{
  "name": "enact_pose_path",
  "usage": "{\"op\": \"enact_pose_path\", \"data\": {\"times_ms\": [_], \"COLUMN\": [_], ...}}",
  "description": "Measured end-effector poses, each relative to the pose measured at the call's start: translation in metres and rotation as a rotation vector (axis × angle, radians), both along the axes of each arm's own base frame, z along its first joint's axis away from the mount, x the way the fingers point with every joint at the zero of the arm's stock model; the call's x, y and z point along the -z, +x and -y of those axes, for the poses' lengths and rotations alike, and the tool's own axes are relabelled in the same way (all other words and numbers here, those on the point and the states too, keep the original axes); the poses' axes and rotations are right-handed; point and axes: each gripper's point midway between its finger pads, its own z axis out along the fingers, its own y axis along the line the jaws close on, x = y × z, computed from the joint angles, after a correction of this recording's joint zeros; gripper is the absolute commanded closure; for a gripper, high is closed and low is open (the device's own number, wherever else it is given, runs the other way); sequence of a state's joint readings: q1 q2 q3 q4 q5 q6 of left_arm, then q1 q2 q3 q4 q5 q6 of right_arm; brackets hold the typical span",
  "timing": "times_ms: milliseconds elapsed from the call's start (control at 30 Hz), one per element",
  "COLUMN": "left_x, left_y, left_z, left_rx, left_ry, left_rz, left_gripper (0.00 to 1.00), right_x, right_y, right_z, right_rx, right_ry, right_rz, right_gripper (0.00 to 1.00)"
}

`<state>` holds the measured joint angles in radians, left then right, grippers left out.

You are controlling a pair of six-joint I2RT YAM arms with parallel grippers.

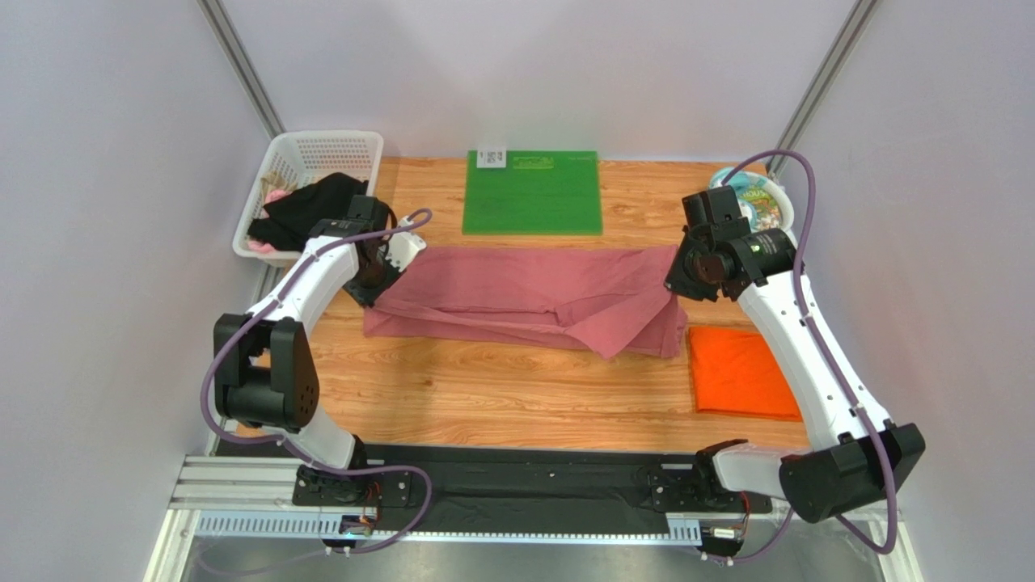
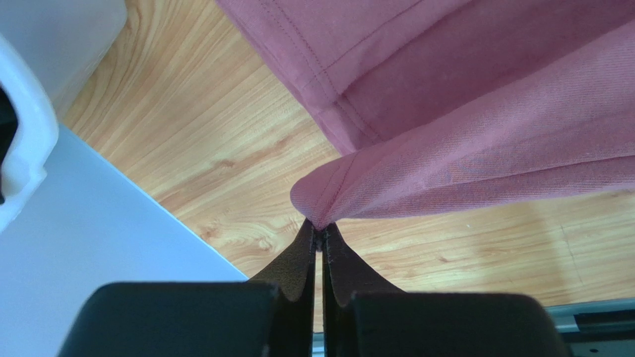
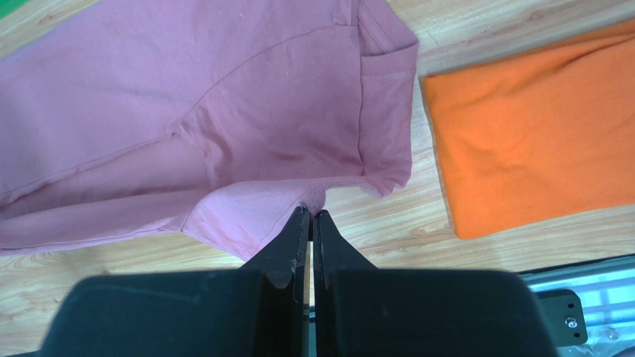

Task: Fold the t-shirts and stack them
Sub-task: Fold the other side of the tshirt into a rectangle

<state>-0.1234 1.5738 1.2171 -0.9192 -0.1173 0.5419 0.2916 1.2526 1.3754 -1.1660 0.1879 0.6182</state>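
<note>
Wrist views showed left gripper (image 2: 321,232) and right gripper (image 3: 311,216) each clamped on the pink t-shirt (image 3: 223,97) edge at their fingertips (image 2: 301,256); folding required matched travel, cloth taut.

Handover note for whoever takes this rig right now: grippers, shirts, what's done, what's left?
Left gripper: jaws shut on the pink t-shirt at its left end.
Right gripper: jaws shut on its right end.
The pink t-shirt lies mid-table as a long part-folded band; the orange t-shirt lies folded flat to its right.
Done: orange folded.
Left: finish folding pink, stack the two.
</note>
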Motion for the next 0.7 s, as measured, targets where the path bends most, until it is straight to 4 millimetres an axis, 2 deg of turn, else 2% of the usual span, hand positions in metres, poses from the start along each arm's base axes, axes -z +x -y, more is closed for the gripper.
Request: {"op": "enact_pose_path", "data": {"times_ms": [367,533,700], "left_x": [0.035,0.033,0.028], "left_y": [0.018,0.031,0.044], "left_z": [-0.007,-0.007,-0.007], "left_rx": [0.009,0.006,0.007], "left_ry": [0.049,0.057,0.061], "left_rz": [-0.08,-0.06,-0.036], "left_gripper": [1.0,1.0,1.0], "right_x": [0.022,0.036,0.037], "right_y": [0.038,0.057,0.077], "right_z": [0.003,0.004,0.005], "right_rx": [0.018,0.023,0.03], "right_ry": [-0.014,-0.019,-0.015], "right_rz": [-0.041,-0.072,-0.065], "right_gripper": [1.0,1.0,1.0]}}
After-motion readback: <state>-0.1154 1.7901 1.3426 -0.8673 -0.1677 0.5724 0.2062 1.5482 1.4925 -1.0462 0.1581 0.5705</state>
